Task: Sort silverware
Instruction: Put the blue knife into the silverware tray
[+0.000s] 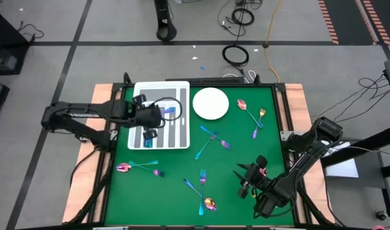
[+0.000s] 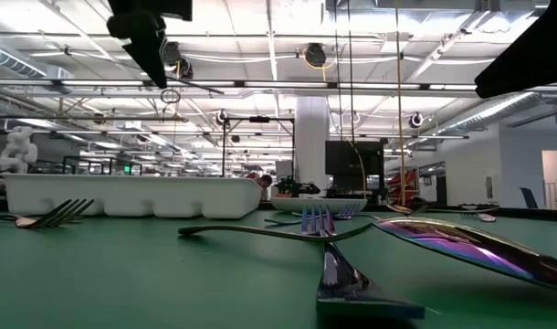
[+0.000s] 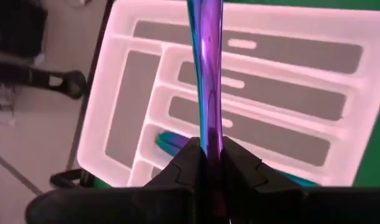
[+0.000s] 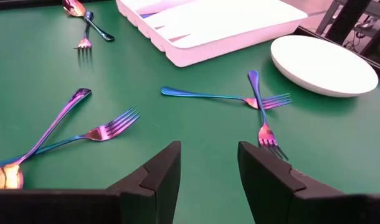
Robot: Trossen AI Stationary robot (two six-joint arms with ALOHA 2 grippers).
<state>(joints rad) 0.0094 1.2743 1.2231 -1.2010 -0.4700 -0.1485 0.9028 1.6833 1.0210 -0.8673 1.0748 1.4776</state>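
Sorting barely begun — one piece lies in the divided tray (image 1: pixel 182 142) at the table's far-left corner; forks and spoons (image 4: pixel 227 96) remain scattered over the green table (image 1: pixel 246 150). Left gripper (image 3: pixel 212 163) hangs over the tray, clamped on a purple utensil handle (image 3: pixel 207 68). Right gripper (image 4: pixel 209 168) — jaws apart, empty — waits near the near-right corner.

Industrial lab: exposed ceiling ducts (image 2: pixel 260 87), floor cables (image 1: pixel 236 54).

The divided tray (image 1: pixel 158 89) lies left of the plate (image 1: pixel 210 103). Crossed forks (image 1: pixel 214 141) lie before the plate, mid-table.
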